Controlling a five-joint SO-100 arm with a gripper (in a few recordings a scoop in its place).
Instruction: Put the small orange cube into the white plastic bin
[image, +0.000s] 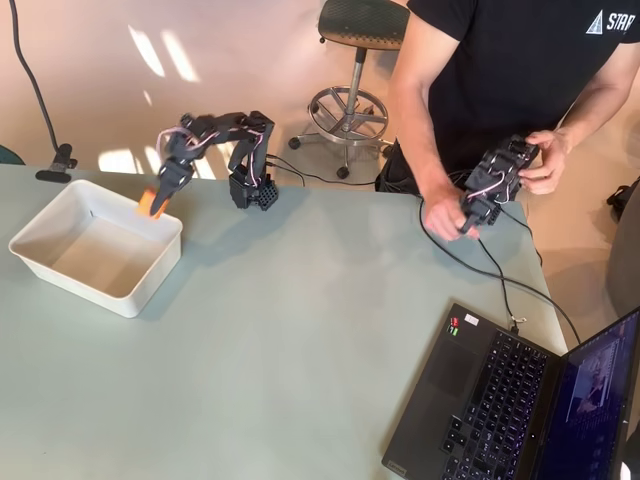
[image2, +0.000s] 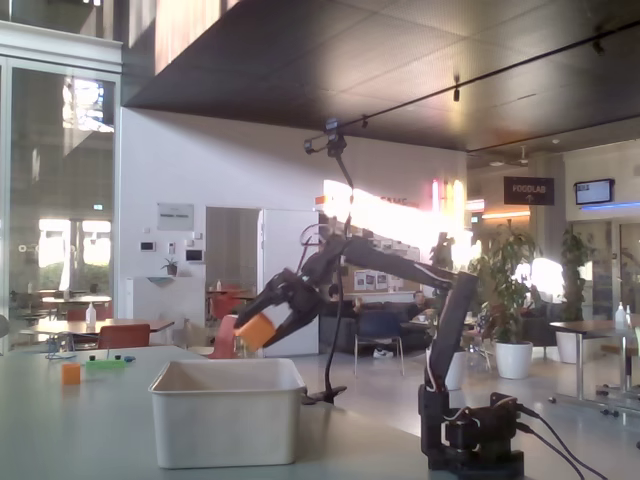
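The white plastic bin (image: 92, 250) sits at the table's left in the overhead view and shows as a white tub (image2: 226, 425) in the fixed view. My gripper (image: 153, 203) hangs over the bin's back right rim, a little above it (image2: 258, 330). It is shut on the small orange cube (image: 148, 206), which sticks out at the fingertips (image2: 254, 332). The inside of the bin looks bare from above.
The arm's base (image: 252, 192) stands right of the bin. An open laptop (image: 500, 400) is at the front right, with cables (image: 490, 262) leading to it. A person stands behind the table's right side. Another small orange block (image2: 70, 373) and a green piece (image2: 105, 363) lie far left.
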